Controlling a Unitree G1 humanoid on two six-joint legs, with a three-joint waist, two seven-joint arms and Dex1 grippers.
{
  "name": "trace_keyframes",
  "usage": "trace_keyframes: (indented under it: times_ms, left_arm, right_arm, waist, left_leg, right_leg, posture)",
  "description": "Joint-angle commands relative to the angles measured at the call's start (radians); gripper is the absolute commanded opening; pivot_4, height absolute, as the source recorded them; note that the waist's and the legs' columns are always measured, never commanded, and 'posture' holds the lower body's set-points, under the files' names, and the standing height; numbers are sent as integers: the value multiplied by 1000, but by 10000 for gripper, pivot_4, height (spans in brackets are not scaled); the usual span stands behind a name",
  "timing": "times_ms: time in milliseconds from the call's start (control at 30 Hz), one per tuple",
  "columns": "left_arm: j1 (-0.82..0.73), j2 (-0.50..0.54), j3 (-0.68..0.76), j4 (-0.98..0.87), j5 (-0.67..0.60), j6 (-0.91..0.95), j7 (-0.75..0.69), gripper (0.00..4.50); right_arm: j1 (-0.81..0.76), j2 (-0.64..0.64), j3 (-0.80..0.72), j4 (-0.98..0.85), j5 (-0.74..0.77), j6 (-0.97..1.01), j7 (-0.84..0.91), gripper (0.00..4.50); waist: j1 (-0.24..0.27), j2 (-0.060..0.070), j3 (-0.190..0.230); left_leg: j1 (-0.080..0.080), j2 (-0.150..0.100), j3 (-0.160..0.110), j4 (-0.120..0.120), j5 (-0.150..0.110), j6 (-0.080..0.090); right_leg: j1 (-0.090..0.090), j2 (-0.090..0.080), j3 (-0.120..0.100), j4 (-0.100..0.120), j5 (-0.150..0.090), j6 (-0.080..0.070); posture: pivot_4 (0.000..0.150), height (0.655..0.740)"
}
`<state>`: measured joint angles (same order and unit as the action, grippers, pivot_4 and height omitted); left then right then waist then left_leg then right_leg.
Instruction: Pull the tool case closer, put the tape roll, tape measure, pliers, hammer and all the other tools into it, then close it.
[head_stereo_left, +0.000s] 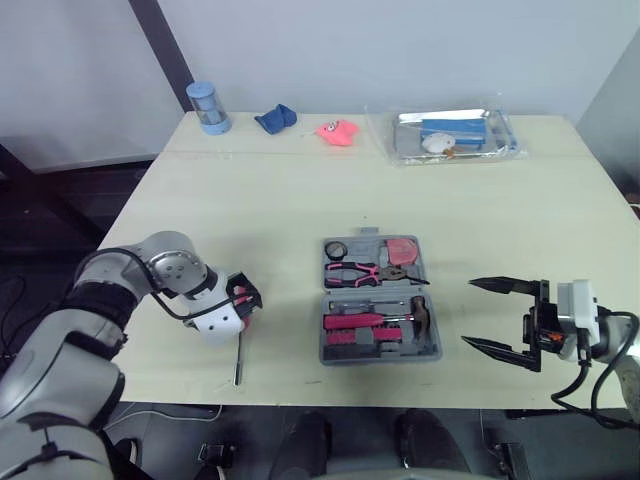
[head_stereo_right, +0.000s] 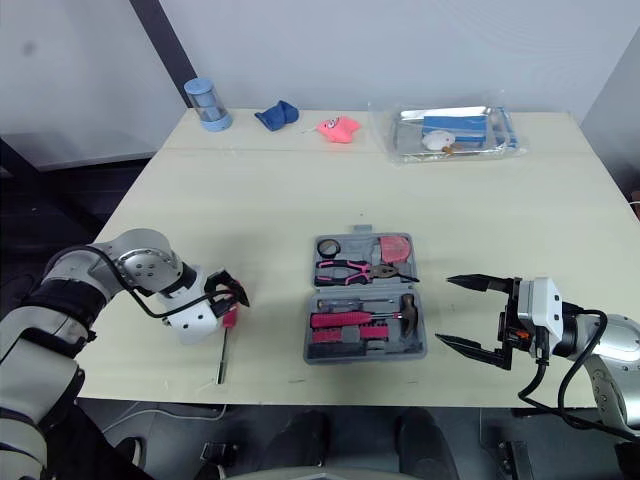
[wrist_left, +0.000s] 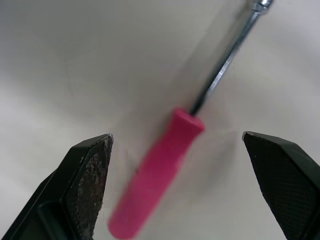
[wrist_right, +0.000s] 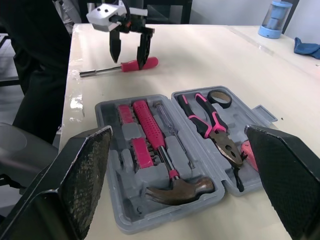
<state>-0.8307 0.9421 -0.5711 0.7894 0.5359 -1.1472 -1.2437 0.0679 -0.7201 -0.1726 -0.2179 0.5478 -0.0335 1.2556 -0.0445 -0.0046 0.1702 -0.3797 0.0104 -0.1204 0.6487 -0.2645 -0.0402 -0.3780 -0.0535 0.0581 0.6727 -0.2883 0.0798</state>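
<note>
Left gripper (wrist_right: 130, 62), fingers spread open over the pink screwdriver (wrist_left: 157, 185) lying on the table (head_stereo_left: 300, 190) left of the open tool case (head_stereo_left: 330, 352), should drop square across mid-handle before closing; right gripper (head_stereo_left: 467, 312) open, empty, beside the case.

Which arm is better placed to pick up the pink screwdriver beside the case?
Left. The left gripper, open, straddles the screwdriver at its handle; the right gripper, also open, is on the other side of the tool case.
</note>
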Motion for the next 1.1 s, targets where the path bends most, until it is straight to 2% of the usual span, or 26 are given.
trace_keyframes:
  times_ms: [33, 167, 533, 633, 700, 767, 800, 833, 900, 1100]
  left_arm:
    - [-55, 3, -26, 56, 70, -51, 60, 44283]
    - [-109, -11, -57, 106, 141, -91, 115, 44283]
    - [-141, -87, -116, 133, 83, -129, 69, 44283]
    - [-139, -91, -130, 144, 59, -127, 37, 37359]
    - [-137, -90, -135, 151, 45, -121, 14, 27043]
    - [-136, -89, -138, 155, 32, -118, -1, 20294]
    - [-135, -88, -140, 155, 28, -117, -6, 14113]
    - [-133, -86, -142, 155, 20, -116, -14, 9829]
    - [-118, -74, -148, 147, -18, -111, -53, 3821]
    - [-42, 4, -145, 42, -214, -30, -214, 3270]
  right_arm:
    - [-3, 2, -12, -32, 11, -8, -6, 45000]
    - [-5, 4, -9, -34, 10, -7, -11, 45000]
    - [-3, 9, -11, -39, 5, -10, -29, 45000]
    - [0, 9, -14, -41, 4, -11, -33, 45000]
    - [1, 9, -15, -42, 3, -11, -35, 45000]
    - [2, 9, -14, -43, 2, -11, -37, 45000]
    - [2, 10, -14, -43, 2, -11, -38, 45000]
    - [2, 10, -13, -43, 2, -11, -38, 45000]
    - [1, 10, -12, -43, 2, -12, -40, 45000]
    - [-6, 13, -5, -34, -1, -15, -37, 45000]
  waist:
    - [0, 0, 0]
    - [1, 0, 0]
    - [0, 0, 0]
    - [0, 0, 0]
    - [0, 0, 0]
    - [1, 0, 0]
    - [1, 0, 0]
    - [1, 0, 0]
    - [0, 0, 0]
    - [-7, 0, 0]
  left_leg:
    - [0, 0, 0, 0, 0, 0]
    - [0, 0, 0, 1, 0, 0]
    - [0, -1, 0, 1, 0, 0]
    - [0, -1, 0, 1, 0, 0]
    - [0, -1, 0, 1, 0, 0]
    - [0, -1, 0, 1, 0, 0]
    - [0, -1, 0, 1, 0, 0]
    - [0, -1, 0, 1, 0, 0]
    - [0, -1, -1, 1, 0, 0]
    - [0, 0, -1, 1, 0, 0]
  right_leg:
    - [0, 0, 0, 0, 0, 0]
    - [0, 0, 0, 1, 0, 0]
    - [0, 0, 0, 2, 0, 0]
    - [0, 0, 0, 2, 0, 0]
    - [0, 0, 0, 2, 0, 0]
    - [0, 0, 0, 2, 0, 0]
    - [0, 0, 0, 2, 0, 0]
    - [0, 0, 0, 2, 0, 0]
    - [0, 0, 0, 2, 0, 0]
    - [0, 0, 0, 4, 0, 0]
  posture:
    - [1500, 7400]
    - [1500, 7400]
    - [1500, 7400]
    - [1500, 7400]
    - [1500, 7400]
    - [1500, 7400]
    - [1500, 7400]
    - [1500, 7400]
    - [1500, 7400]
    - [1500, 7400]
